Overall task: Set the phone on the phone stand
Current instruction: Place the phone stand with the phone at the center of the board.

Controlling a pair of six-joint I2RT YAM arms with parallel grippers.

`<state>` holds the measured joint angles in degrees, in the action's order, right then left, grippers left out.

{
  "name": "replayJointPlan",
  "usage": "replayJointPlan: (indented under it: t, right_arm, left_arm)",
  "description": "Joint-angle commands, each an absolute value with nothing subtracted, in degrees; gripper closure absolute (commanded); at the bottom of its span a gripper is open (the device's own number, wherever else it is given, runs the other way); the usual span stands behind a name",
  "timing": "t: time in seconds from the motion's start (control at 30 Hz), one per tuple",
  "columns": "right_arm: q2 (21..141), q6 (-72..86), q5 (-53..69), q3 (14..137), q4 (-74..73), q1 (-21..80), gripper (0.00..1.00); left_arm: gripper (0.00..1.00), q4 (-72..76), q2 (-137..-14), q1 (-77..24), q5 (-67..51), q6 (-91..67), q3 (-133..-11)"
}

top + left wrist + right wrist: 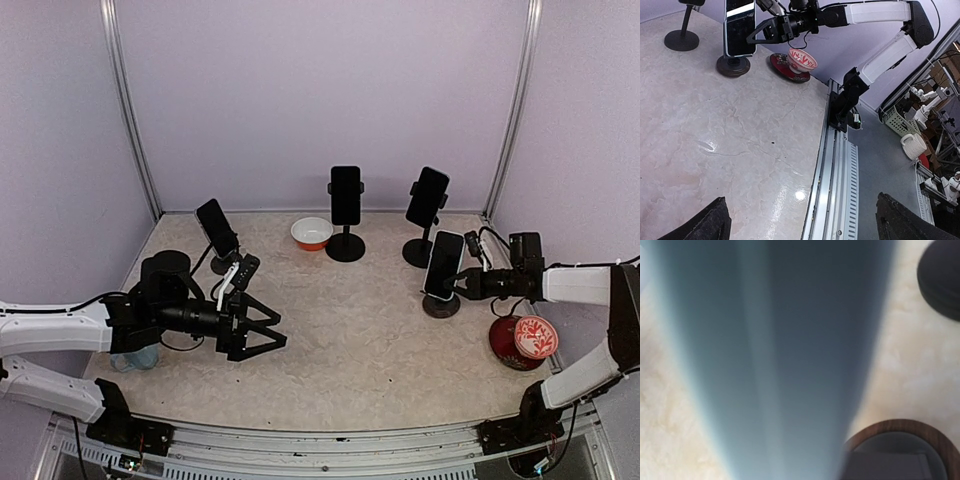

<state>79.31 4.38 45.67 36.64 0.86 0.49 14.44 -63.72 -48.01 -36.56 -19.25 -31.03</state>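
Observation:
A black phone [443, 265] stands upright, slightly tilted, over a round dark phone stand base [441, 305] at the right side of the table. My right gripper [468, 284] is shut on the phone's right edge. In the left wrist view the phone [740, 27], the stand base [733, 65] and the right gripper [762, 31] show at the top. The phone [775, 355] fills the right wrist view as a blur, with the wood-rimmed stand base [900, 450] below it. Whether the phone rests in the stand's cradle is hidden. My left gripper [266, 336] hangs open and empty at the left, over the open table.
Three more phones sit on stands, at the back left [216, 228], back centre [345, 195] and back right [427, 197]. An orange bowl [312, 233] lies at the back. A red patterned bowl [536, 337] on a red plate [503, 347] sits just right of the stand.

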Motion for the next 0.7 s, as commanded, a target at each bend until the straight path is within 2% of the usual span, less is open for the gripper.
replayJointPlan:
  t: [0.0,0.2,0.37,0.5,0.57,0.67]
  right_arm:
    - [76.1,5.5,45.0,35.3,7.5,-0.2,1.00]
    - [77.3,7.2,46.1,32.8,9.7,-0.3,0.99]
    - [76.5,8.2,45.3,30.8,9.7,-0.3,0.79]
    - [74.6,8.7,42.8,29.7,9.0,-0.3,0.48]
    - [73.3,8.9,41.6,29.4,8.4,-0.2,0.41]
    - [71.1,8.9,39.9,29.8,6.8,-0.2,0.36]
  left_arm:
    - [0.01,14.0,-61.6,-47.7,-36.2,-18.4,-31.0]
    - [0.01,14.6,-61.2,-47.7,-36.2,-18.8,-30.1]
    - [0.01,15.0,-60.8,-47.6,-36.2,-19.2,-29.5]
    - [0.01,15.5,-60.9,-47.6,-36.2,-19.5,-29.5]
    - [0.01,16.1,-61.0,-47.6,-36.3,-19.7,-29.4]
    - [0.01,16.5,-61.1,-47.7,-36.4,-20.1,-29.1]
